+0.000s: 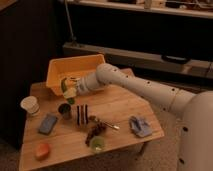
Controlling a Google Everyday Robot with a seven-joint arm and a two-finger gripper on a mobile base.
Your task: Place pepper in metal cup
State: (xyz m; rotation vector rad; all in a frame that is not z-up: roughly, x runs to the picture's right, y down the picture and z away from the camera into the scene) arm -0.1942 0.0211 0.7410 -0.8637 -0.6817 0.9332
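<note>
- The gripper [69, 93] hangs off the end of the white arm [145, 90], which reaches in from the right. It sits in front of the yellow bin [59, 67] near the table's back left.
- It is closed around the pepper [65, 86], a small green piece that is lifted clear of the table [120, 107] and pokes out on the left of the gripper.
- The metal cup [64, 111] stands upright on the table, just below and in front of the gripper and apart from it. I cannot tell whether there is anything in it.
- A white paper cup [30, 106] stands to the left of the metal cup and a dark striped block [82, 114] to its right, both close by. A bunch of grapes [93, 132] lies further toward the front.
- The step in hand looks like the carry: the pepper is held, but it is not yet over the cup's mouth.
- The next move probably calls for a short shift forward and down to bring the pepper's lower end over the opening, then letting go. The mouth is narrow, so the pepper may catch the rim or tip the cup.
</note>
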